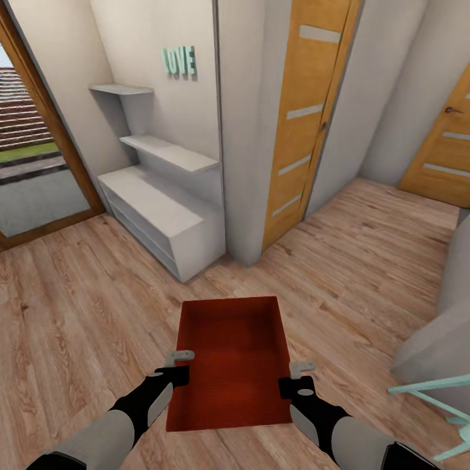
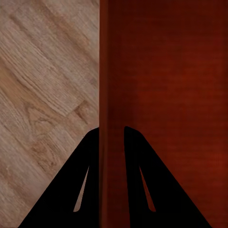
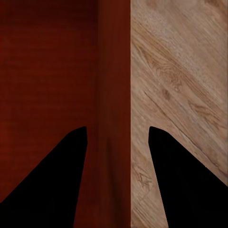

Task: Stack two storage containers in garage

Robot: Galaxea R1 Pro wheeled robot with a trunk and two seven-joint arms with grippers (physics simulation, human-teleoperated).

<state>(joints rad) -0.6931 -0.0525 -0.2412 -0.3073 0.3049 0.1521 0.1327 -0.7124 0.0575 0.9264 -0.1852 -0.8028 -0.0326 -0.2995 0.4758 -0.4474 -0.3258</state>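
Light wood plank floor [image 1: 78, 307]. A white shelf unit [image 1: 163, 222] stands directly on it against the wall. Right of the unit: a closed orange door [image 1: 303, 124]. Far right of the unit: a teal frame [image 1: 444, 405] beside a grey block [image 1: 431, 346].

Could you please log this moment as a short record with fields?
location: hallway with wood plank floor
carried item: orange-red storage container, open top, nothing visible inside
left gripper: fingers straddle the container's left wall, close against it
right gripper: fingers straddle the right wall, gap on the outer side
ahead: white shelf unit, wooden door, LOVE letters
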